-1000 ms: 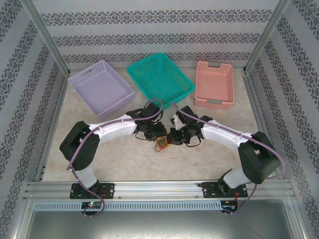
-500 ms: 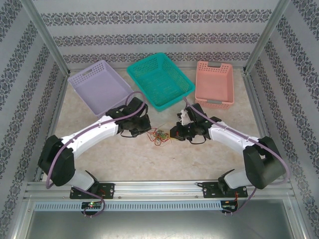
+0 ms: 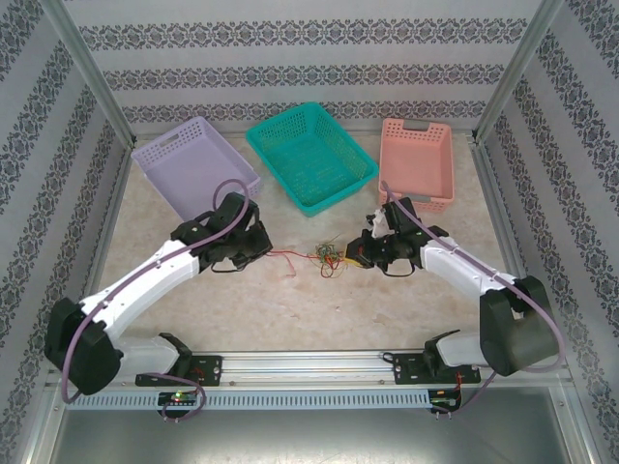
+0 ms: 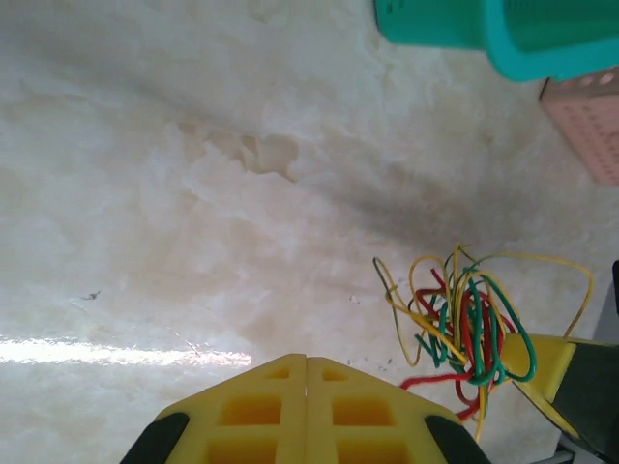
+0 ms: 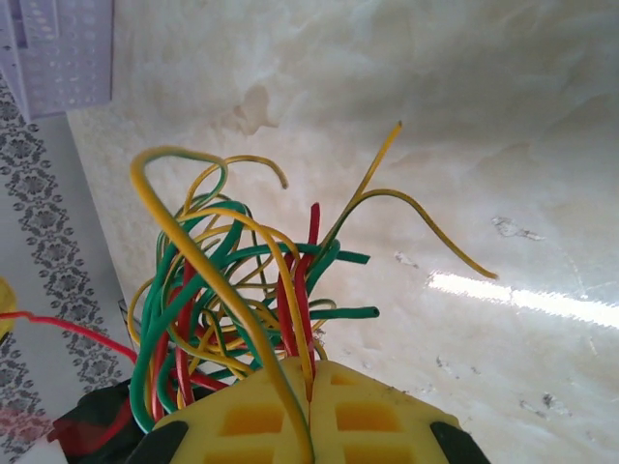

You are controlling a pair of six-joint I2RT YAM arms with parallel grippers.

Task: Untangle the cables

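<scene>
Top view: left gripper (image 3: 261,249) and right gripper (image 3: 356,254) sit apart. The cables (image 3: 327,257) are knotted by the right one, with a red cable (image 3: 286,255) stretched to the left.
Left wrist: jaws pressed closed.
Right wrist: jaws clamp the knot.
Advice: draw apart slowly and watch for snags.

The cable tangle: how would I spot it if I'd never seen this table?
Find the teal basket at the back of the table, then come straight toward the near edge. Between the left gripper and right gripper is the cable tangle: hair-thin red, yellow and green wires, unlike the thick mauve arm cords.
</scene>
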